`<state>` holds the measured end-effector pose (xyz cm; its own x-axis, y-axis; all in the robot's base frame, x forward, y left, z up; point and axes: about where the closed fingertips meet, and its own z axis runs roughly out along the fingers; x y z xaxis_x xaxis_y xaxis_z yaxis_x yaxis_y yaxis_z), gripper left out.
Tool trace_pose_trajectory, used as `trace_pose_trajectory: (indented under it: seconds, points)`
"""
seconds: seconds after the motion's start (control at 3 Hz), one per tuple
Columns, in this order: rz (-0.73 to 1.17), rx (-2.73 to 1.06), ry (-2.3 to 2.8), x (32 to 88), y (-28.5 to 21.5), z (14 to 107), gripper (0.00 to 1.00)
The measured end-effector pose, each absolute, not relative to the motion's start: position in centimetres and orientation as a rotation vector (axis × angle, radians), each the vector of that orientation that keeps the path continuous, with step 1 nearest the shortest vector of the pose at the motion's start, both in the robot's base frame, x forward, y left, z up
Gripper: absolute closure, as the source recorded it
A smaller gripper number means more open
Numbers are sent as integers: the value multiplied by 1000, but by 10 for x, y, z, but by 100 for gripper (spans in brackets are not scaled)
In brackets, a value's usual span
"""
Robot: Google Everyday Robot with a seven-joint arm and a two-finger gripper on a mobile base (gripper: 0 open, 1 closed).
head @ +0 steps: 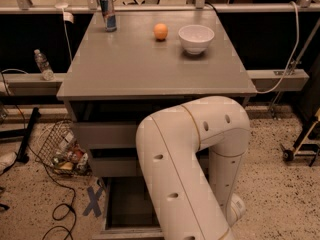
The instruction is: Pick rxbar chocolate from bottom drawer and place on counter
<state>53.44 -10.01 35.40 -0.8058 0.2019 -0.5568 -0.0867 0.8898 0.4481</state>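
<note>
Rxbar chocolate: not visible. Bottom drawer stands open below the tabletop's near edge. Gripper: hidden behind the arm at that drawer; its state cannot be told.

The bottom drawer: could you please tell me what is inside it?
The bottom drawer stands open; its visible left part shows only dark floor. The white arm covers the rest, so neither rxbar chocolate nor gripper can be seen.
</note>
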Motion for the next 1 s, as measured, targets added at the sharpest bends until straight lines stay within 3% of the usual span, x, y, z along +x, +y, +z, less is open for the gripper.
trace_pose_trajectory:
  seconds: [1.0]
  points:
    - [657,47,2241,546,-159,446,100]
